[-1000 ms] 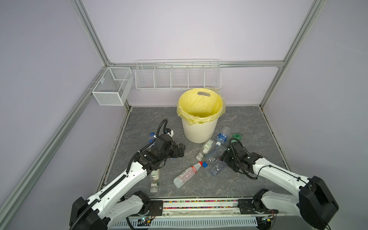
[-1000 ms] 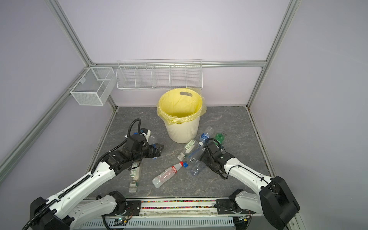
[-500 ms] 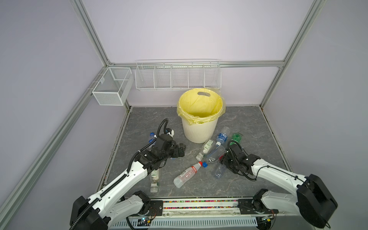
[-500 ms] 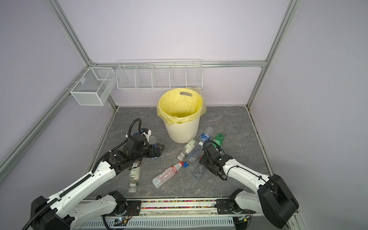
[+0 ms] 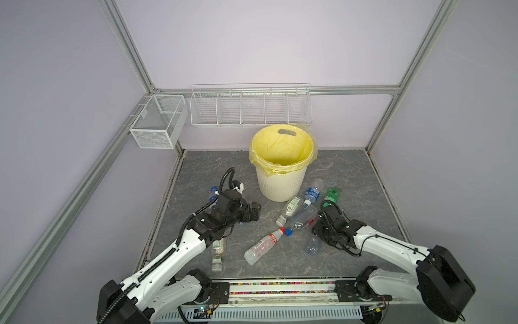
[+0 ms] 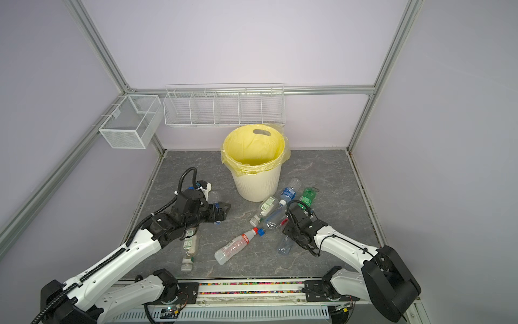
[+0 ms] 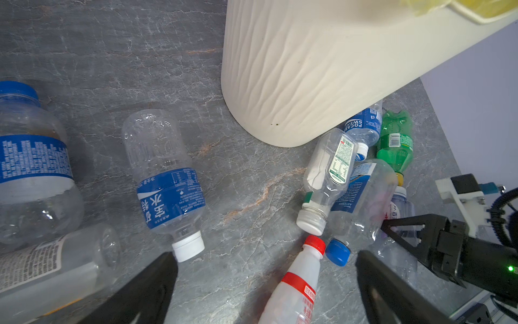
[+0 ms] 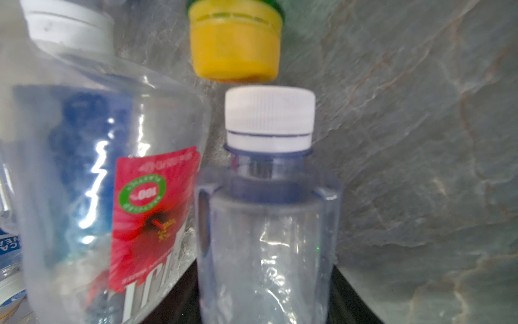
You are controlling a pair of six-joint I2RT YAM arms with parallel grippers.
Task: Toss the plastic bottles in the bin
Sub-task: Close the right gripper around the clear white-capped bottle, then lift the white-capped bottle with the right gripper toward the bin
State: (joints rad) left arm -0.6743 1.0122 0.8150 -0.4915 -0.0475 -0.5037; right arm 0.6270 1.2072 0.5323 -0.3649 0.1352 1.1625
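Far left on the bench (image 5: 350,174), half under my left arm: green-white-labelled bottle (image 5: 218,246). Left pincer (image 5: 255,211): spread wide, empty, near a blue-labelled bottle (image 7: 168,185) printed with Chinese characters. Centre: bin (image 5: 281,185), yellow bag (image 5: 280,146) inside, contents hard to make out. Behind its base: Pocari bottle (image 7: 364,126), reading "POCAR SWEA", partly cut off. Right pincer (image 7: 388,227): clamped on a clear white-capped bottle (image 8: 269,224), no label readable.
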